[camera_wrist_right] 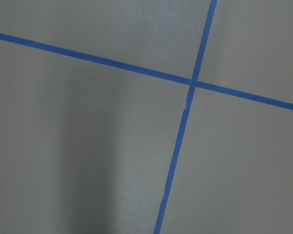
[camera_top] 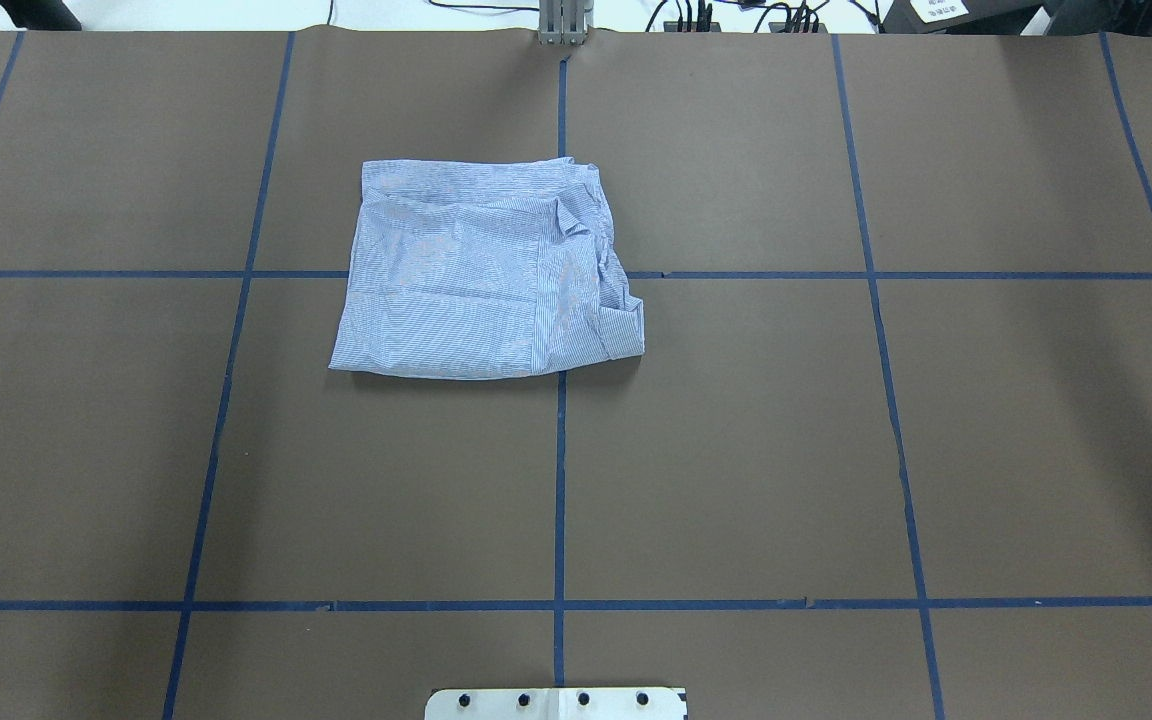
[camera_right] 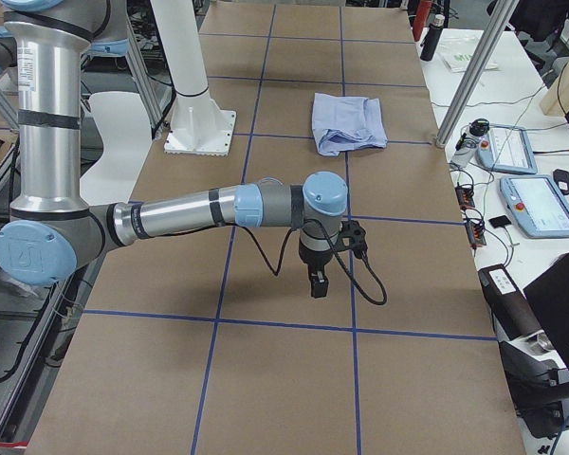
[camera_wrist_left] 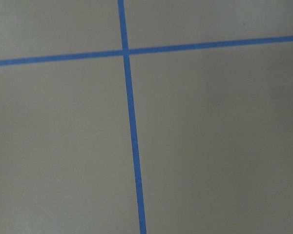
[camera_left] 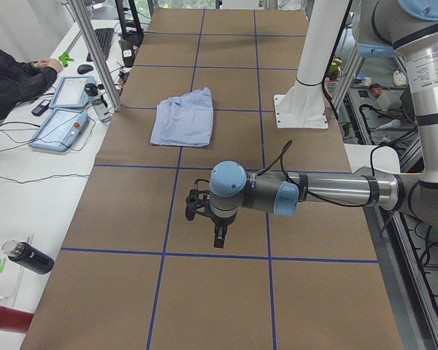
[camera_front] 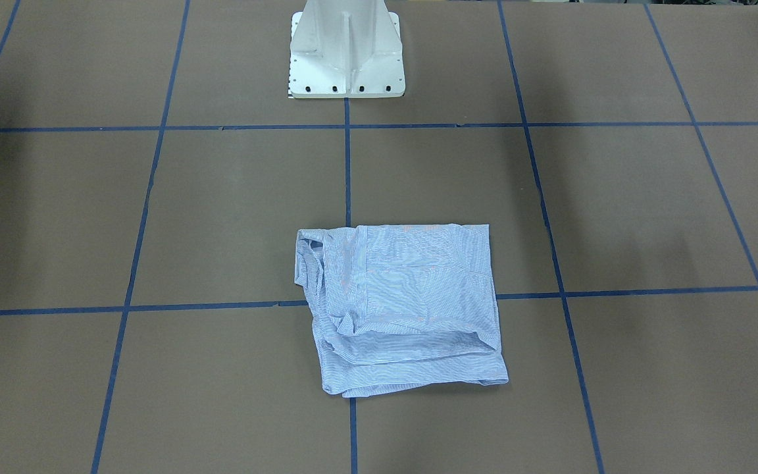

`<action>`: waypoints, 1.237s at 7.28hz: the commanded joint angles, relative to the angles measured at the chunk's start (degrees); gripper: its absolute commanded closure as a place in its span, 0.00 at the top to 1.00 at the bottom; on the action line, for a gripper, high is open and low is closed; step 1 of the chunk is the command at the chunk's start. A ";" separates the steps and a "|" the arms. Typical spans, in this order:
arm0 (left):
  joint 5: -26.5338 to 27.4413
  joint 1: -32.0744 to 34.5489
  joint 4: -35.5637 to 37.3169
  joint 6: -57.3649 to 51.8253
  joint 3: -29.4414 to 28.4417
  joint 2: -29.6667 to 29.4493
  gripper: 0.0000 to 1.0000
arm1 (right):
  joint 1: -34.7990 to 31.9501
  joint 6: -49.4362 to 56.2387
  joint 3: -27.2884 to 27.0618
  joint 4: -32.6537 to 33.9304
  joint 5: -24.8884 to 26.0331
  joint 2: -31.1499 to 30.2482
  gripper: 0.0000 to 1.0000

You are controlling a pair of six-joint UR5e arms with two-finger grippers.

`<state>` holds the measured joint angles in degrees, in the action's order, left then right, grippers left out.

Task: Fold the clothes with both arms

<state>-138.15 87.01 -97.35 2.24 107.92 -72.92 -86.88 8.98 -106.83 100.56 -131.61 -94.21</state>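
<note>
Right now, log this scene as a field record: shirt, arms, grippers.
shirt: folded into a rough rectangle, flat on table, across blue tape lines
left gripper: pointing down above bare table, apart from shirt; open or shut unclear
right gripper: likewise, apart from shirt; open or shut unclear
contact: nothing touches shirt

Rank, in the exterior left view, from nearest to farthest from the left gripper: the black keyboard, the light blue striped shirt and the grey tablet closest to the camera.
From the left gripper:
1. light blue striped shirt, on the brown table.
2. grey tablet, on the white bench beside the table.
3. black keyboard, farther along that bench.
</note>
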 commanded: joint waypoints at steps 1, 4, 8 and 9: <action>-0.62 0.35 3.30 -4.35 0.44 -0.03 1.00 | -0.31 -0.01 -0.04 -0.01 0.03 -0.96 1.00; -0.19 4.90 4.80 -4.00 2.82 -0.55 1.00 | -0.40 -0.54 0.31 -0.10 0.21 -1.85 1.00; -0.54 7.12 4.72 -4.00 4.57 1.99 1.00 | -6.54 -0.62 -0.83 -1.15 0.39 -6.67 1.00; -0.37 7.04 4.72 -4.26 4.49 2.08 1.00 | -6.46 -0.80 -0.05 -2.90 0.30 -7.38 1.00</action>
<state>-138.54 94.05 -92.61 -1.82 112.27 -71.15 -92.77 8.46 -107.24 99.32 -131.25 -100.35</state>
